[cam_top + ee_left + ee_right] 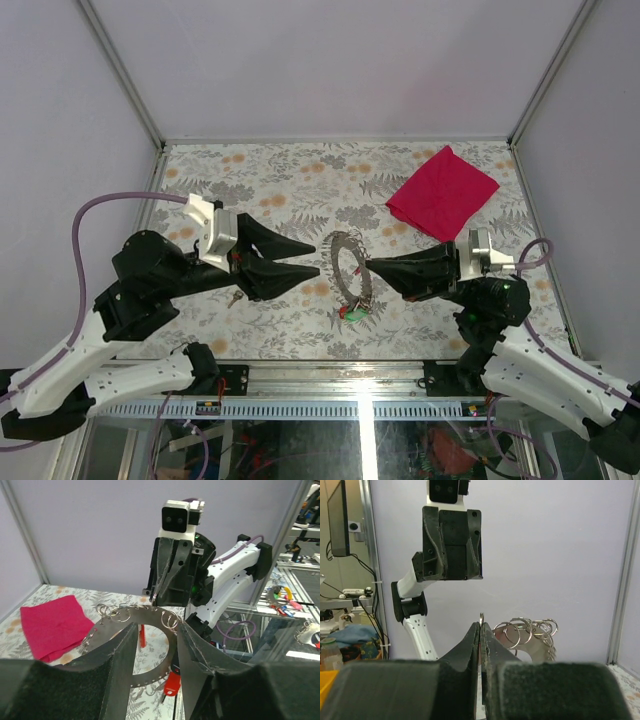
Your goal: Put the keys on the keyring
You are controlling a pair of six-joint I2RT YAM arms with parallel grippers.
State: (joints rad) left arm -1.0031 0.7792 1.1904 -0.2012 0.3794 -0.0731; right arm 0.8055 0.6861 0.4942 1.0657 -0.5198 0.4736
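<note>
Two end effectors: right end effector point(371, 266) pinched together on keyring point(345, 236) at its 3 o'clock; left end effector point(313, 259) apart at 9 o'clock; red key point(352, 312) at 6 o'clock.

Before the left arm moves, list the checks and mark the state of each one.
1. Right gripper shut on large metal ring: ok.
2. Left gripper holding a key: not ok, jaws apart and empty.
3. Small brass key on the ring: not ok, it lies loose on the table.
4. Red-headed key on the ring: cannot tell.
5. Red cloth away from the ring: ok.
</note>
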